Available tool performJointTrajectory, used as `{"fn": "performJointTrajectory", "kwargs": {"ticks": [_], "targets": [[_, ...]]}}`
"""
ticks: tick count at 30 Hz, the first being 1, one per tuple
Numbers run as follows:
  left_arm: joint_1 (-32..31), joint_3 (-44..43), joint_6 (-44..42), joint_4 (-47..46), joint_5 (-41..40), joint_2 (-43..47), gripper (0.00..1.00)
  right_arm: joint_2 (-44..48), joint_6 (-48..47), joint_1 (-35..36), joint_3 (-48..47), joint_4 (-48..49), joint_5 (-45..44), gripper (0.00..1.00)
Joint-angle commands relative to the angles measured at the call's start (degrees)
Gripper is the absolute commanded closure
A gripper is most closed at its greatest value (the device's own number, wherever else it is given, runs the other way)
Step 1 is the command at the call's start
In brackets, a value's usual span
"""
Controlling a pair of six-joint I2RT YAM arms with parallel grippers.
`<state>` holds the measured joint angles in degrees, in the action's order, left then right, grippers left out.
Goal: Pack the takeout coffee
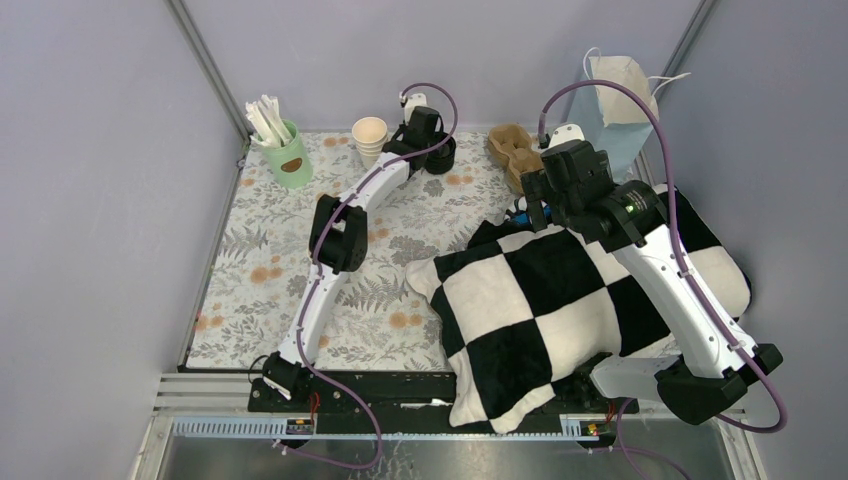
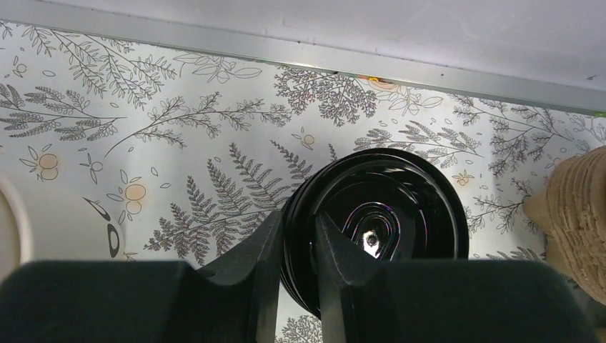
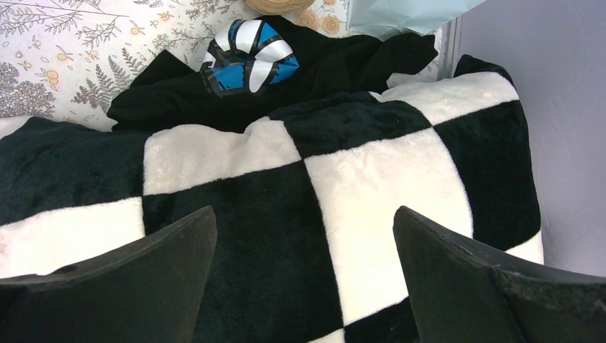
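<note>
Left wrist view shows the left gripper (image 2: pixel 299 232) clamped on the near rim of the black lids (image 2: pixel 389 214), one finger outside the rim and one inside. Ridges at 9 o'clock of the disc show several lids nested, too tight to count.

At the 9 o'clock edge of that view a cream cup wall with a dark mark is cut off by the frame and by the gripper body. From above, it matches the stack of cream cups (image 1: pixel 369 137), near the lids at 12 o'clock of the floral mat (image 1: pixel 260 270). The takeout coffee cup cannot be told apart from that stack in any view.

A mint-green cup of white sticks (image 1: pixel 288 158) stands at 11 o'clock. A cardboard carrier (image 1: pixel 514 150) lies at 1 o'clock, with a pale blue paper bag (image 1: pixel 620 100) to the right of it.

The right gripper (image 3: pixel 307 279) hangs with fingers spread wide over a black-and-white checked blanket (image 3: pixel 371 186). A blue, white and black object (image 3: pixel 250 57) on dark cloth at 12 o'clock is too crumpled to identify.
</note>
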<state>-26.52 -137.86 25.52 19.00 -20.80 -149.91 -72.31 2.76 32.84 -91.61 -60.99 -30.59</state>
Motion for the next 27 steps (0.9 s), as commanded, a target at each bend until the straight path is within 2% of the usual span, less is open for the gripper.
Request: {"fn": "performJointTrajectory", "kwargs": {"ticks": [1, 8, 15, 20, 27], "targets": [[0.4, -1.4, 0.6, -0.9, 0.7, 1.9, 0.73, 1.2, -0.6, -0.3, 0.1, 1.1, -1.7, 0.0], [0.4, -1.9, 0.5, -0.9, 0.6, 1.9, 0.72, 1.3, -0.7, -0.3, 0.2, 1.2, -1.7, 0.0], [0.3, -1.6, -0.2, -1.0, -0.2, 2.8, 0.62, 1.0, -0.3, -0.4, 0.1, 1.0, -1.0, 0.0], [0.3, -1.5, -0.4, -1.1, -1.1, 3.1, 0.64, 0.9, -0.3, -0.3, 0.1, 1.0, -0.9, 0.0], [0.1, -1.3, -1.1, -1.7, -2.2, 3.6, 0.61, 0.8, -0.3, -0.4, 0.0, 1.0, -0.8, 0.0]]}}
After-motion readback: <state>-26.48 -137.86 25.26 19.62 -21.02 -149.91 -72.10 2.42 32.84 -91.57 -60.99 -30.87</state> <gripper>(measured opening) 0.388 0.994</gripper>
